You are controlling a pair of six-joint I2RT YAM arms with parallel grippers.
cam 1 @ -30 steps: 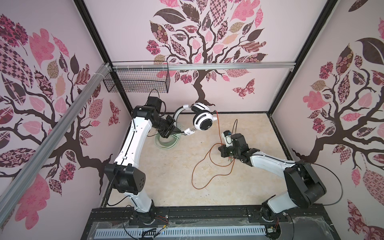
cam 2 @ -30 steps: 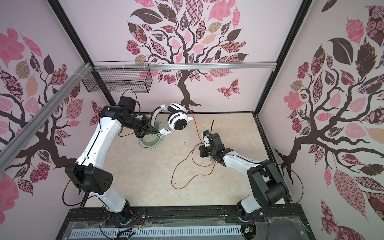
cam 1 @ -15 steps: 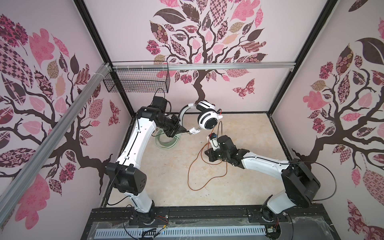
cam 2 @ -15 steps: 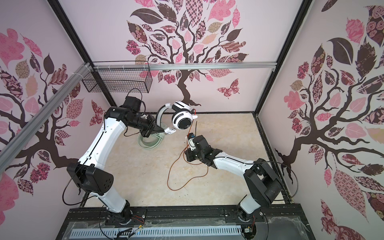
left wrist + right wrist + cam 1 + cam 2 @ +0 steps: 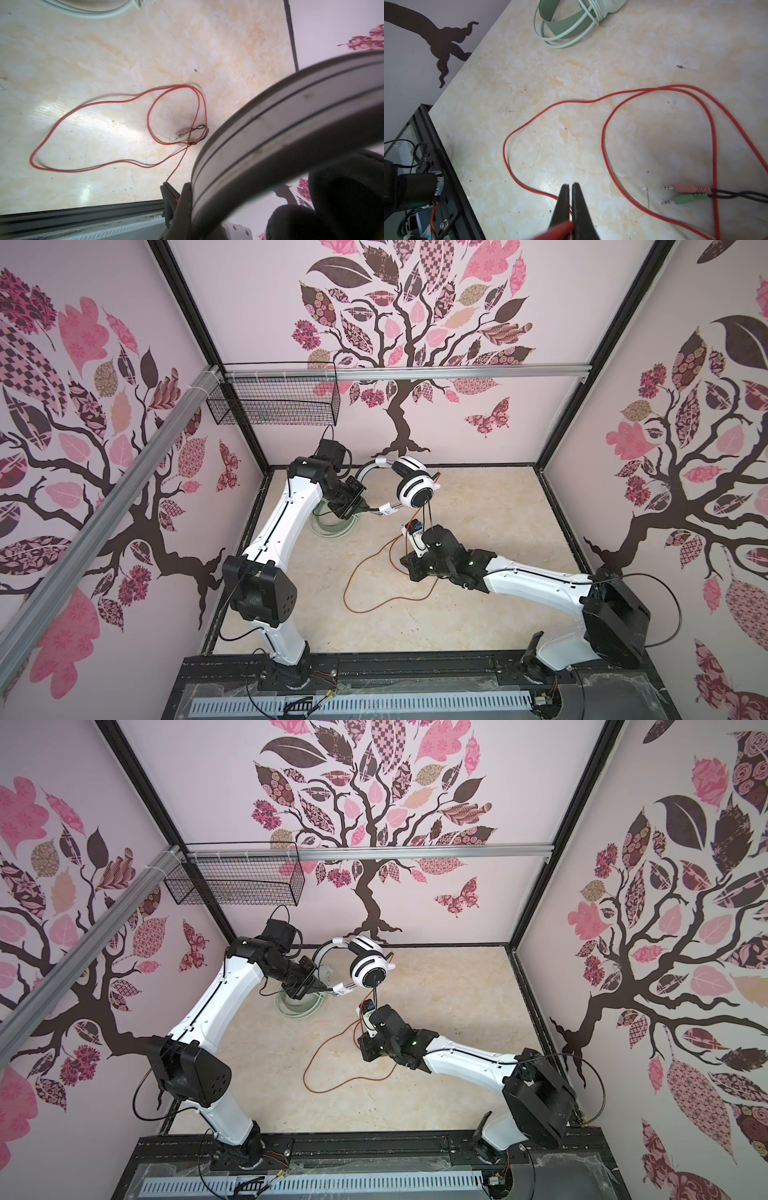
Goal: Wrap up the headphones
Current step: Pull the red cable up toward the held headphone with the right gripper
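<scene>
Striped headphones [image 5: 417,491], white-and-black at the cups, hung in the air above the table [image 5: 490,506]. In both top views they sat toward 12 o'clock of its surface. The left gripper [image 5: 360,509] was clenched on their thin band, which filled the left wrist view as a broad grey arc [image 5: 291,124].

Their orange-red cord [image 5: 365,562] dropped from the cup toward 6 o'clock to the right gripper [image 5: 570,186]. Its jaws were pressed together with the cord pinched between them. The rest of the cord lay in slack loops on the table at about 7 o'clock from the cup, ending in a pink and a green plug [image 5: 685,193].

The mint-green headphones [image 5: 332,529] lay on the table at about 8 o'clock from the striped headphones, partly under the left arm. Their pale cord [image 5: 560,39] was looped around the band.
</scene>
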